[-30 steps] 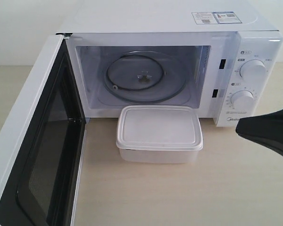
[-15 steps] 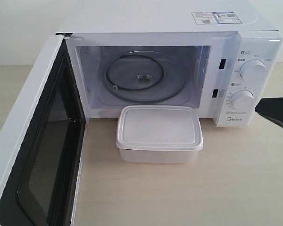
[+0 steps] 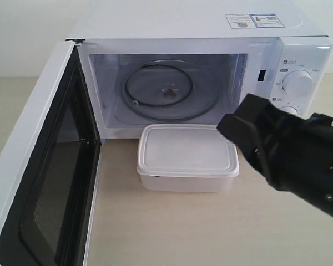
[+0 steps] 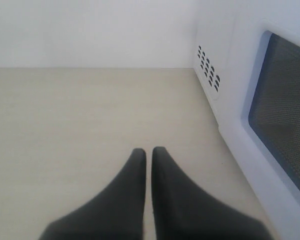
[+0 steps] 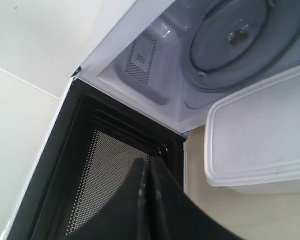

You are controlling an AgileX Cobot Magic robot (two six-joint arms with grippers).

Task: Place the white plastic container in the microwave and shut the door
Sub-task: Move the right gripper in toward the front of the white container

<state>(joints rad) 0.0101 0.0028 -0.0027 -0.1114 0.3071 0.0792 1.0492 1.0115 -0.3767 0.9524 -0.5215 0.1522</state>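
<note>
- Nothing of the task is done yet: the container (image 3: 187, 157) stands on the table (image 3: 211, 233), just before the open microwave (image 3: 188, 25), not inside it.
- The door (image 3: 50, 183) is swung wide open (so closing it should come last).
- The right gripper (image 5: 146, 162) is clenched and empty, near the container's right far corner; I cannot tell if it touches.
- The left gripper (image 4: 148, 152) is clenched and empty too, beside the door's outer face.
- The container has its lid on, and what is inside I cannot see. The oven holds only the turntable (image 3: 166, 91).
</note>
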